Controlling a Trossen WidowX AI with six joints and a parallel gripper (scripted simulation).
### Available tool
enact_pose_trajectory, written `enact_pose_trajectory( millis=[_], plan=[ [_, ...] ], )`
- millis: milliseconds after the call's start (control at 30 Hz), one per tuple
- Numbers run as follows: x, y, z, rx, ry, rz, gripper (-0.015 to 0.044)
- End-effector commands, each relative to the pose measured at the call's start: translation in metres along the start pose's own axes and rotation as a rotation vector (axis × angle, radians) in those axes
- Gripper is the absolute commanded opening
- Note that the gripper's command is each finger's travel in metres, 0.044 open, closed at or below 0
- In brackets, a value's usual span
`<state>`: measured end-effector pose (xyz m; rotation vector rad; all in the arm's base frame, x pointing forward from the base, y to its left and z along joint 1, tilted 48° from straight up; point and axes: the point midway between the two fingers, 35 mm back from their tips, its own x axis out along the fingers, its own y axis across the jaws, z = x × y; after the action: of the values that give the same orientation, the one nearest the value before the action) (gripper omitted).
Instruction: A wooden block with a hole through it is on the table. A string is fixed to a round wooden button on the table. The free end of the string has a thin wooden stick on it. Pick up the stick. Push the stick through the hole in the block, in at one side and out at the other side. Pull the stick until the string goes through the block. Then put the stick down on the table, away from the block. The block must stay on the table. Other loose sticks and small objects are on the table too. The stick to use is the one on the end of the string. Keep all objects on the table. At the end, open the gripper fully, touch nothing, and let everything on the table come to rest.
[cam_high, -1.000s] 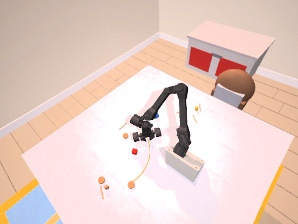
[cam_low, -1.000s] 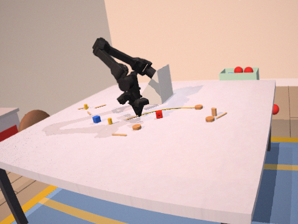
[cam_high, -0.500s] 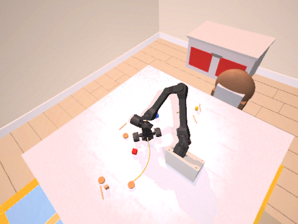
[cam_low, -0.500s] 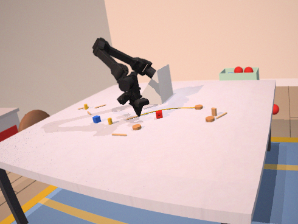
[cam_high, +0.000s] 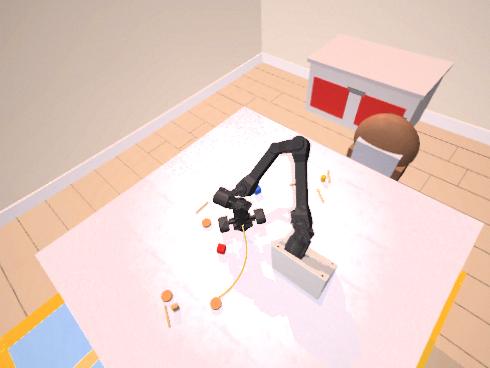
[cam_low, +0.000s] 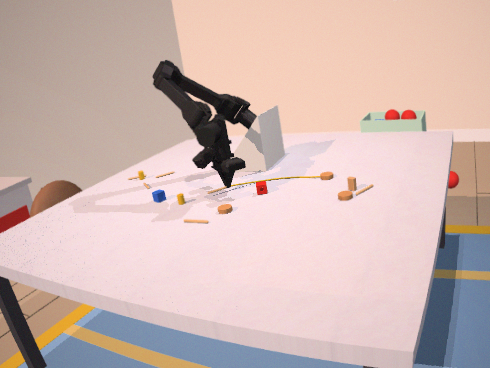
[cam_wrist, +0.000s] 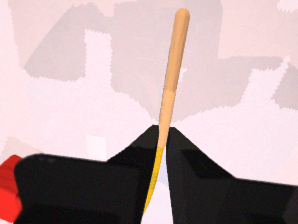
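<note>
My gripper (cam_high: 243, 226) (cam_low: 228, 186) (cam_wrist: 162, 132) is shut on the string end of the thin wooden stick (cam_low: 215, 191) (cam_wrist: 177, 60), low over the table. The stick's free end points up and away from the fingers in the wrist view. The yellow string (cam_high: 246, 257) (cam_low: 285, 178) (cam_wrist: 154, 180) runs from the stick in a curve to an orange-brown round button (cam_high: 215, 303) (cam_low: 326, 176). The red block (cam_high: 221, 248) (cam_low: 261, 188) (cam_wrist: 9, 192) sits on the table beside the gripper; a dark hole shows in its face in the exterior view. It stands apart from the fingers.
Another round button (cam_high: 206, 223) (cam_low: 225, 209) and a loose stick (cam_high: 201, 207) (cam_low: 196, 221) lie near the gripper. A blue cube (cam_high: 258, 190) (cam_low: 159, 195) and a yellow cylinder (cam_low: 181, 199) stand nearby. A third button (cam_high: 166, 296) (cam_low: 345, 195) lies beside a small brown cylinder (cam_high: 175, 307) (cam_low: 352, 183) and a stick (cam_high: 167, 317) (cam_low: 364, 190).
</note>
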<state>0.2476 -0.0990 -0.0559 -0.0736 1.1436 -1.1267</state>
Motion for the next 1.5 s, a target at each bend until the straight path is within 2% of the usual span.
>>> enact_pose_trajectory(
  millis=[0, 1133, 1467],
  plan=[
    [-0.006, 0.003, 0.002, 0.009, 0.000, 0.009, 0.0000],
    [-0.049, 0.001, 0.002, 0.010, 0.000, 0.008, 0.0000],
    [-0.046, 0.000, 0.000, -0.017, -0.001, 0.000, 0.0000]
  ],
)
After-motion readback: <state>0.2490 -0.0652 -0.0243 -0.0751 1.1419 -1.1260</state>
